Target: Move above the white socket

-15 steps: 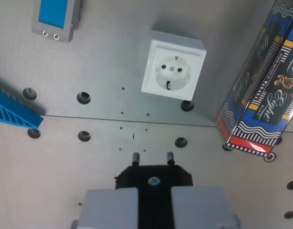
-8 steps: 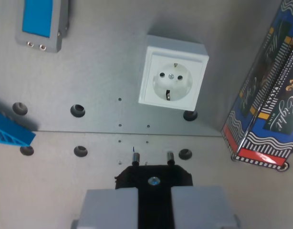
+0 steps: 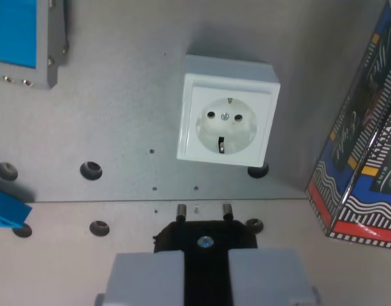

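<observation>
Left to right: blue-faced grey box [image 3: 20, 38] top left, white socket [image 3: 227, 121] centre-top, patterned box [image 3: 367, 159] right. Gripper [image 3: 205, 271] is clamped on a black plug [image 3: 205, 237], pins just short of the socket, so roughly halfway I'd guess.

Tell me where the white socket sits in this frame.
In the wrist view the white socket sits just right of centre on the grey plate, directly beyond the plug held by the gripper, with the patterned box to its right.
</observation>
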Tool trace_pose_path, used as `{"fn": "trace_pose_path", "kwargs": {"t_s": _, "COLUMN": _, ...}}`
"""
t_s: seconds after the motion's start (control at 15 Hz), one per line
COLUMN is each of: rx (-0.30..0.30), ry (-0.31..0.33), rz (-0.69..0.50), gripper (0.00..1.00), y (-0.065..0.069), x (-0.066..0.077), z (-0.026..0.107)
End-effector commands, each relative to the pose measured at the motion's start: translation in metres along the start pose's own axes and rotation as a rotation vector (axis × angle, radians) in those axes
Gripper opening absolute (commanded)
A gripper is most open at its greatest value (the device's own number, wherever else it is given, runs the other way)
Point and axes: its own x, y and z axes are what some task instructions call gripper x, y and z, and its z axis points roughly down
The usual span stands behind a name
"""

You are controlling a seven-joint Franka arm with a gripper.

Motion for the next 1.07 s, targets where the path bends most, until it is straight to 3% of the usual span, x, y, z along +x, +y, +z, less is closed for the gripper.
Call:
{"fn": "trace_pose_path", "kwargs": {"t_s": 0.07, "rx": 0.007, "ry": 0.091, "rz": 0.095, "gripper": 0.00, "y": 0.005, "x": -0.003, "z": 0.018}}
{"fn": "trace_pose_path", "kwargs": {"t_s": 0.6, "rx": 0.021, "ry": 0.092, "rz": 0.128, "gripper": 0.00, "y": 0.011, "x": -0.005, "z": 0.058}}
{"fn": "trace_pose_path", "kwargs": {"t_s": 1.07, "rx": 0.029, "ry": 0.102, "rz": 0.141, "gripper": 0.00, "y": 0.015, "x": -0.009, "z": 0.081}}
